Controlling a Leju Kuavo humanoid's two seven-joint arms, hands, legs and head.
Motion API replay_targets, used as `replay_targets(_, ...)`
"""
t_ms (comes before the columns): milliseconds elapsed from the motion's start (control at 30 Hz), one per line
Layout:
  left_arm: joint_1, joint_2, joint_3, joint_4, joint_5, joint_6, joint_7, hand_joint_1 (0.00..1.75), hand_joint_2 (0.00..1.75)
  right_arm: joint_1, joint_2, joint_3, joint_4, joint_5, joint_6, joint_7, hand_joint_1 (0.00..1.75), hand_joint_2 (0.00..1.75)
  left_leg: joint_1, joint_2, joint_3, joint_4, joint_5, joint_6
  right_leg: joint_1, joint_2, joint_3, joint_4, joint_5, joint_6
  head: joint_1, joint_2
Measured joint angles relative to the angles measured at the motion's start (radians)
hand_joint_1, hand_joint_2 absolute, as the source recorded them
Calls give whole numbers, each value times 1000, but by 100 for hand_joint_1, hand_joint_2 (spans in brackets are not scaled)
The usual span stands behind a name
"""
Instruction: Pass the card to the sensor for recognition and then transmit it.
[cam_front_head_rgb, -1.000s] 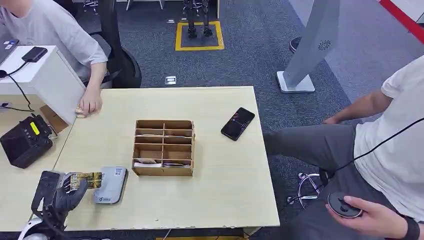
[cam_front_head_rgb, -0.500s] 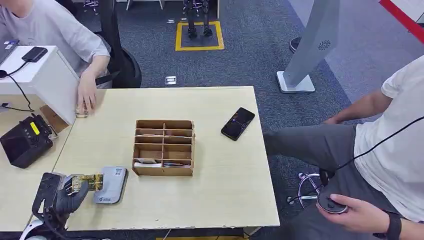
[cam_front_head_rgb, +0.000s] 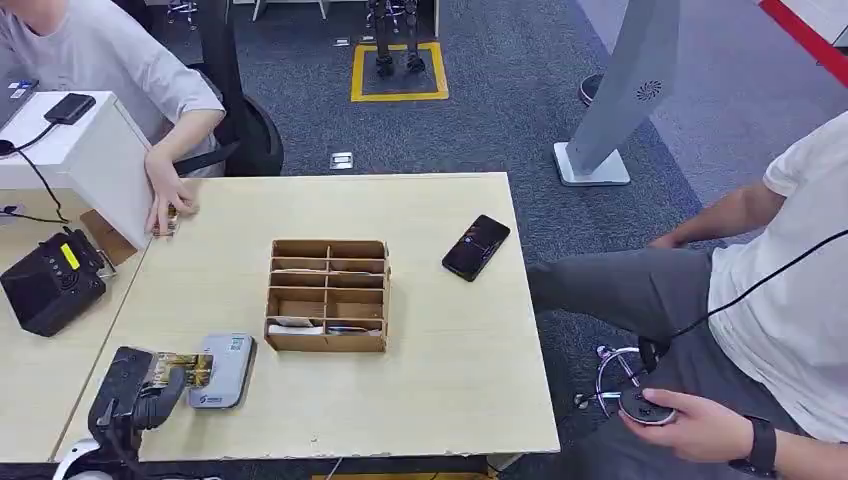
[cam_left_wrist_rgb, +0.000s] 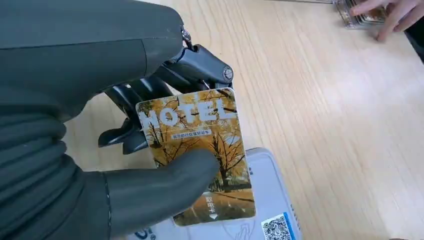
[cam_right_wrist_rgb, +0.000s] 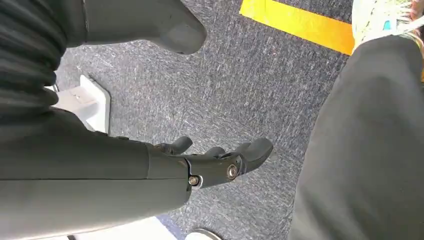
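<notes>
a light wooden table (cam_front_head_rgb: 430, 400) stands on a blue-grey carpet floor (cam_front_head_rgb: 500, 110), with a second pale table (cam_front_head_rgb: 25, 375) just beside it on the left. a yellow square outline (cam_front_head_rgb: 399, 72) is marked on the carpet beyond the table, and a slanted grey stand (cam_front_head_rgb: 625, 90) rises from a white base to the right. a person in a white shirt (cam_front_head_rgb: 800, 290) sits at the right side, and another in grey (cam_front_head_rgb: 110, 70) sits at the far left corner.

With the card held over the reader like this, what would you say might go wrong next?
1. The left hand pinches the card near one edge, so it may slip or twist.
2. The card overlaps only one end of the reader; the scan might fail.
3. The organizer stands close beside the reader, so a sweep toward it could knock it.
</notes>
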Motion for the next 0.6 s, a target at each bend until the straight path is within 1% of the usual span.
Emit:
replay_targets(167,-14,-23,-33,33,-105,61,-2,175,175,0,3,0,0,0,0,0,0,175,0,0,0,0,0,0,0,0,0,0,0,0,0,0)
replay_targets(267,-26,-39,-40,54,-143,84,-2,175,175,0,4,0,0,0,0,0,0,175,0,0,0,0,0,0,0,0,0,0,0,0,1,0)
replay_targets(600,-40,-68,-43,95,-162,93,-2,175,175,0,6,1,0,0,3,3,0,175,0,0,1,0,0,0,0,0,1,0,0,0,0,0)
